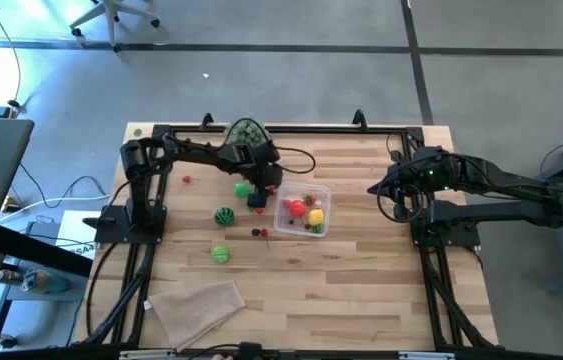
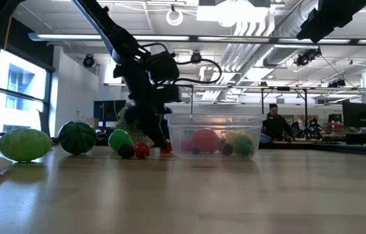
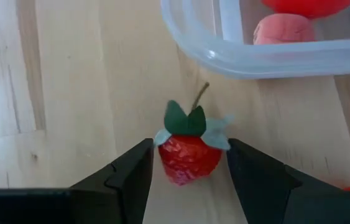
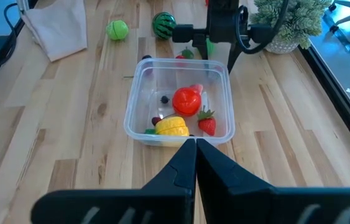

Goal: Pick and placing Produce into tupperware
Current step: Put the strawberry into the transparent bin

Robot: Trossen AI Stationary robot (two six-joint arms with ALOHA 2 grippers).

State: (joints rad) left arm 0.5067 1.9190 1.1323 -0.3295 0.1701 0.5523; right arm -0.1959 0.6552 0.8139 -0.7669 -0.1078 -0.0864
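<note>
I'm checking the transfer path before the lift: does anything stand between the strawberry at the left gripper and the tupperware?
Nothing visible does. The strawberry sits between the open fingers of the left gripper, and only bare wood separates it from the near wall of the tupperware. That raised wall must be cleared by lifting. The right gripper waits apart.

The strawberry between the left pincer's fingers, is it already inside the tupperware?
No, the strawberry sits on the wooden table between the left pincer's fingers, outside the tupperware's rim.
</note>
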